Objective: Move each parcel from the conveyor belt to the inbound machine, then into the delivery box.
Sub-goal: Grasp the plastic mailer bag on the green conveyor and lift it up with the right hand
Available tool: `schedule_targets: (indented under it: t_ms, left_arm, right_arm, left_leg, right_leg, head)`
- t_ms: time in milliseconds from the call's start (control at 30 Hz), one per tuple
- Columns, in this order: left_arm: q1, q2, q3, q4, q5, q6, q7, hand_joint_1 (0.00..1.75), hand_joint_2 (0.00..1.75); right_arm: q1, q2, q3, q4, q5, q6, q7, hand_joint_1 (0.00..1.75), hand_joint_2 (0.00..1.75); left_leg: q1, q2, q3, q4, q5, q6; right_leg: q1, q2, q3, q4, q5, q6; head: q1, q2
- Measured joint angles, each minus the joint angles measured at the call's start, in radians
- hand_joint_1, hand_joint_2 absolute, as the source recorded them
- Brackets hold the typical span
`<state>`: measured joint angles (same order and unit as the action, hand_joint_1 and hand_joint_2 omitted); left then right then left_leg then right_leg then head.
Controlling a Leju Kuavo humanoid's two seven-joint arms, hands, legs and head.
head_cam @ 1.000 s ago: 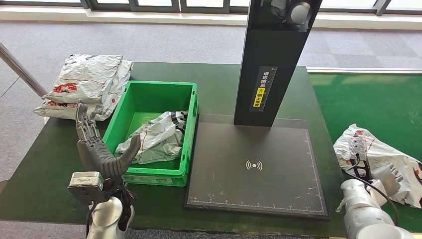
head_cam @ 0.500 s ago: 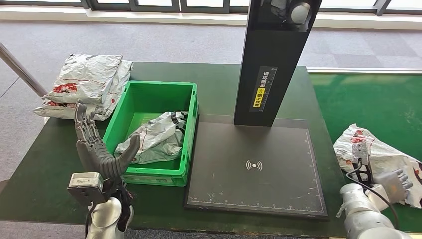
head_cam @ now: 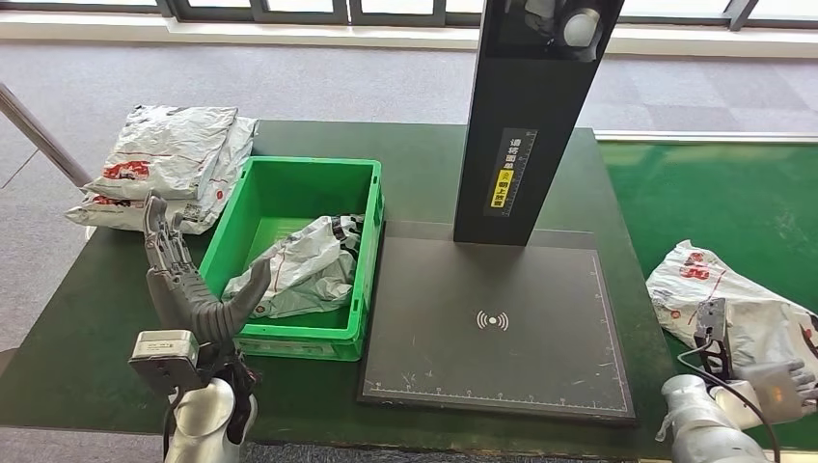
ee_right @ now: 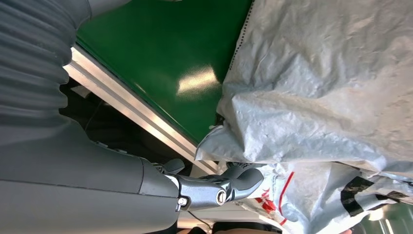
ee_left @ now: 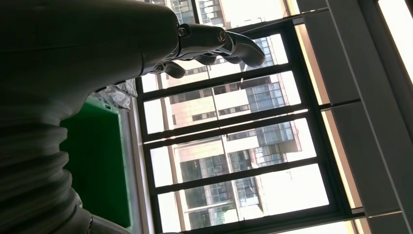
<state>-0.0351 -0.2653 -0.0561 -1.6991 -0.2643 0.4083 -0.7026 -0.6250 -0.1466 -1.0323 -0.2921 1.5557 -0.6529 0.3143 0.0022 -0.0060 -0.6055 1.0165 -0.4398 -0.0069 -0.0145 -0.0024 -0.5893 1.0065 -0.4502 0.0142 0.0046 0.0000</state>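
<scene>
A crumpled white parcel point(head_cam: 733, 299) with red and black print lies on the green conveyor belt point(head_cam: 704, 193) at the right. My right hand point(head_cam: 777, 381) is at the parcel's near edge, fingers apart. In the right wrist view its fingers sit just under the edge of the parcel point(ee_right: 331, 97), gripping nothing. The inbound machine's dark plate point(head_cam: 492, 323) is bare below its black column point(head_cam: 526, 116). A green delivery box point(head_cam: 289, 340) holds one parcel point(head_cam: 304, 270). My left hand point(head_cam: 188, 280) stands upright and open beside the box's left front corner.
A pile of white parcels point(head_cam: 169, 164) lies at the back left of the dark green table point(head_cam: 87, 318). The belt's aluminium rim point(ee_right: 131, 112) runs close by my right wrist. Grey carpet and windows lie beyond the table.
My right hand has slid right and toward me along the belt parcel, down to its near edge. The left hand and the parcels have stayed in place.
</scene>
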Motion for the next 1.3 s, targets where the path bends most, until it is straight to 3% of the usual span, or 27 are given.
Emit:
schedule_targets:
  t_ms: [533, 567, 667, 700, 900, 1300]
  left_arm:
    - [-0.004, -0.013, 0.010, 0.008, -0.014, -0.010, 0.000, 0.00, 1.75]
    - [-0.003, -0.014, 0.012, 0.008, -0.014, -0.010, 0.000, 0.00, 1.75]
    - [-0.003, -0.017, 0.019, 0.007, -0.016, -0.011, 0.000, 0.00, 1.75]
    - [-0.002, -0.018, 0.020, 0.007, -0.017, -0.012, 0.000, 0.00, 1.75]
    - [-0.002, -0.021, 0.026, 0.003, -0.018, -0.017, 0.000, 0.00, 1.75]
    - [-0.001, -0.021, 0.028, 0.002, -0.018, -0.018, 0.000, 0.00, 1.75]
  right_arm:
    - [0.016, -0.006, 0.000, 0.001, 0.000, -0.004, -0.025, 0.00, 1.75]
    - [0.015, -0.006, 0.000, 0.001, 0.000, 0.000, -0.027, 0.30, 1.75]
    - [0.015, -0.006, 0.002, 0.004, 0.000, 0.014, -0.029, 1.61, 1.75]
    - [0.015, -0.005, 0.005, 0.005, 0.001, 0.023, -0.029, 1.75, 1.75]
    - [0.013, -0.003, 0.031, 0.009, 0.001, 0.080, -0.044, 1.75, 1.75]
    - [0.012, 0.001, 0.047, 0.010, 0.001, 0.088, -0.046, 1.75, 1.75]
  left_leg:
    - [0.000, 0.000, 0.000, 0.000, 0.000, 0.000]
    - [0.000, 0.000, 0.000, 0.000, 0.000, 0.000]
    - [0.000, 0.000, 0.000, 0.000, 0.000, 0.000]
    - [0.000, 0.000, 0.000, 0.000, 0.000, 0.000]
    - [0.000, 0.000, 0.000, 0.000, 0.000, 0.000]
    - [0.000, 0.000, 0.000, 0.000, 0.000, 0.000]
  right_leg:
    - [0.000, 0.000, 0.000, 0.000, 0.000, 0.000]
    - [0.000, 0.000, 0.000, 0.000, 0.000, 0.000]
    - [0.000, 0.000, 0.000, 0.000, 0.000, 0.000]
    - [0.000, 0.000, 0.001, 0.000, 0.000, 0.000]
    - [0.000, 0.000, 0.001, 0.000, 0.000, 0.000]
    - [0.000, 0.000, 0.001, 0.000, 0.000, 0.000]
  head:
    - [0.000, 0.000]
    - [0.000, 0.000]
    - [0.000, 0.000]
    - [0.000, 0.000]
    - [0.000, 0.000]
    - [0.000, 0.000]
